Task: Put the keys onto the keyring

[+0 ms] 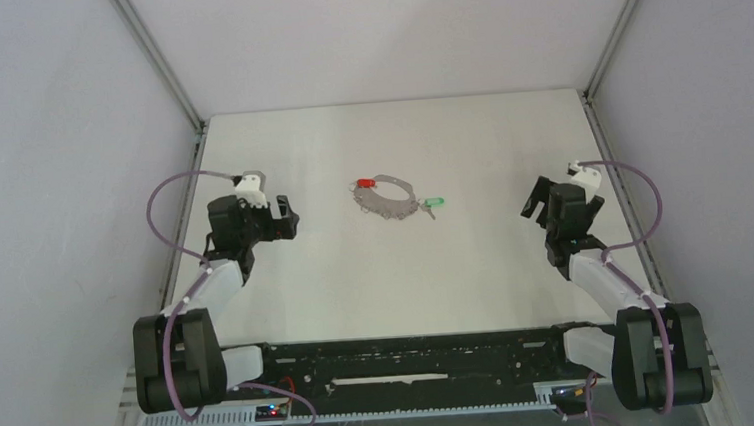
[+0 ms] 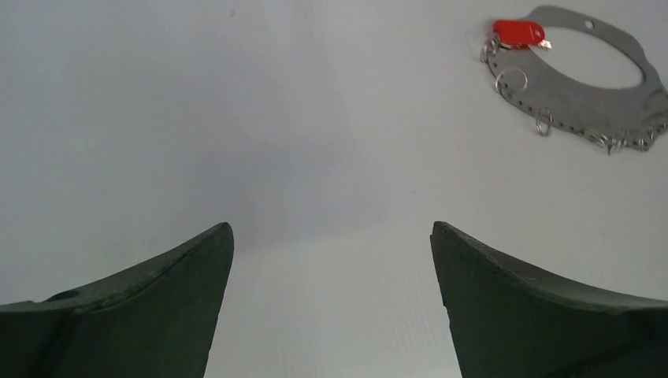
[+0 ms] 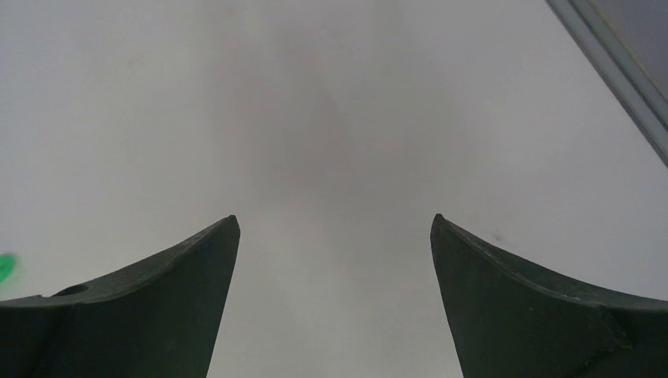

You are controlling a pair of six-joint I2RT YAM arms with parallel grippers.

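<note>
left side: the left gripper [image 1: 286, 219] hangs over the left part of the white table [image 1: 409, 291], its opening turned toward the centre. in its wrist view the left gripper [image 2: 331, 228] has its two dark fingers [image 2: 181, 283] spread wide, with only bare table surface between them. nothing is held.

centre: the red-headed key [image 1: 365, 183] lies flat on the table at the left end of the keyring [image 1: 389, 204]. the left wrist view shows the red-headed key [image 2: 518, 33] resting against the grey band of the keyring [image 2: 567, 98], with small wire rings [image 2: 510, 80] and a row of small holes along the band's near edge. whether the key is threaded on cannot be told. the green-headed key [image 1: 435, 205] lies at the right end of the keyring, touching it or just beside it; attachment cannot be told.

right side: the right gripper [image 1: 535, 202] hangs over the right part of the table, well apart from the keyring. in its wrist view the right gripper [image 3: 335, 220] has its fingers [image 3: 504, 276] spread wide and grips nothing. a sliver of the green-headed key [image 3: 5, 268] shows at the left edge of that view.
</note>
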